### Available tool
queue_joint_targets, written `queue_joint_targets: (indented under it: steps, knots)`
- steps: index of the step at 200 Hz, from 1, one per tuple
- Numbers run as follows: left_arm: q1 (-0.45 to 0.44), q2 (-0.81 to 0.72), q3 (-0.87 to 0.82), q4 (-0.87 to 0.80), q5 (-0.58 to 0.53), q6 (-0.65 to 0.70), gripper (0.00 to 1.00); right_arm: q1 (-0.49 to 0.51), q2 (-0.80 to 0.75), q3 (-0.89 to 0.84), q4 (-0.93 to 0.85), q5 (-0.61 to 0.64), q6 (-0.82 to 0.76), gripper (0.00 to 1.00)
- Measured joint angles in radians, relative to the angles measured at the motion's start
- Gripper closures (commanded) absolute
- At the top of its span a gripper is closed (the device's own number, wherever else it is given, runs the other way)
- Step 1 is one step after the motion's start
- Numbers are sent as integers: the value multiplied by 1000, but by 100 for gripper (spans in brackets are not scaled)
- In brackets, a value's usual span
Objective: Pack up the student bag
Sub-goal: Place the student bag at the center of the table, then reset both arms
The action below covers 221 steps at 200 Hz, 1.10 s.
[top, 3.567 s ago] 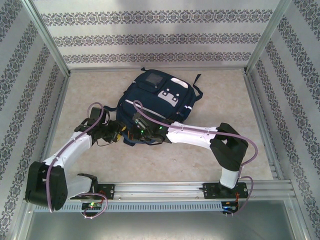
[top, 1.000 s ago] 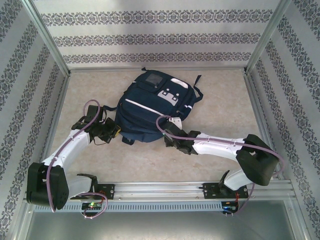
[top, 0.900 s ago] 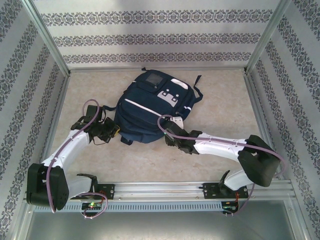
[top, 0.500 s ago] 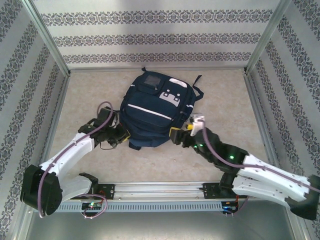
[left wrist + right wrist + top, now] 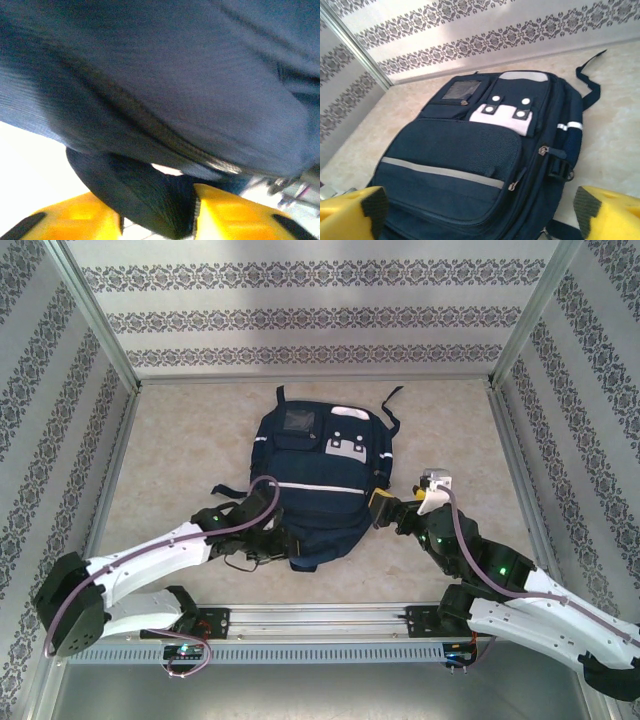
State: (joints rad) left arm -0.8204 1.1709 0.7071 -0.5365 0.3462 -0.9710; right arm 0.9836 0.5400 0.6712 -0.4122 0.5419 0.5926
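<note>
Student bag [image 5: 320, 485] lies flat and front up about mid-table, its top with the grey-white patch [image 5: 347, 450] toward the far wall [image 5: 320, 315] and its bottom toward the arms. The left gripper [image 5: 272, 543] sits tight against the bag's near left corner. In the left wrist view navy fabric looms just above, and a dark strap loop [image 5: 145, 200] hangs down into the gap between the yellow fingers [image 5: 235, 215]. The fingers stand apart and the loop seems to fill the gap, but I cannot tell whether they pinch it or merely flank it. The right gripper [image 5: 388, 512] is just beside the bag's near right edge, its jaws spread wide and holding nothing. In the right wrist view its fingertips [image 5: 592, 210] sit at the two lower corners, with the whole front of the bag beyond them (pockets, zip pulls and white stripe all plain to see). A shoulder strap [image 5: 392, 398] trails off the far right corner onto the bare table [image 5: 170, 450]. Open surface runs along both sides of the bag and beyond its top to the wall. A narrower strip lies between its bottom and the rail [image 5: 320, 618] that carries the arm bases, with aluminium posts and patterned walls closing in left and right.
</note>
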Motion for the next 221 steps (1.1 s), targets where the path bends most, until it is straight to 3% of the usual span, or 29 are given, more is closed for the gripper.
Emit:
queue_joint_targets:
  steps: [7,12,15,40,59,90,121,141,166,179,194,221]
  knots:
    - [-15,5,0,1,4,18,28,0,0,0,-9,0,2,2]
    - [-23,4,1,1,9,36,4,0,0,1,-17,0,2,2]
    - [-27,2,3,1,13,45,0,0,-1,1,-21,0,2,2]
    - [-38,-51,26,2,35,140,0,-24,3,20,-84,22,-3,2]
    - [-34,-122,112,-45,-18,237,0,-51,14,56,-133,100,-2,2]
    - [-8,-158,349,-76,-300,387,0,-87,25,29,-14,220,-166,2]
    - [14,-187,282,171,-553,713,1,-148,153,-52,208,158,-451,2]
    - [146,-152,160,349,-614,875,1,-224,243,-119,355,68,-575,2]
    - [484,-83,-14,512,-593,908,0,-396,302,-206,515,-40,-650,2]
    - [608,-46,-104,589,-590,906,1,-501,330,-241,592,-76,-664,2]
    - [667,32,-166,655,-588,905,1,-599,361,-276,666,-90,-679,2]
    - [692,217,-202,793,-562,904,1,-721,439,-354,797,-115,-701,2]
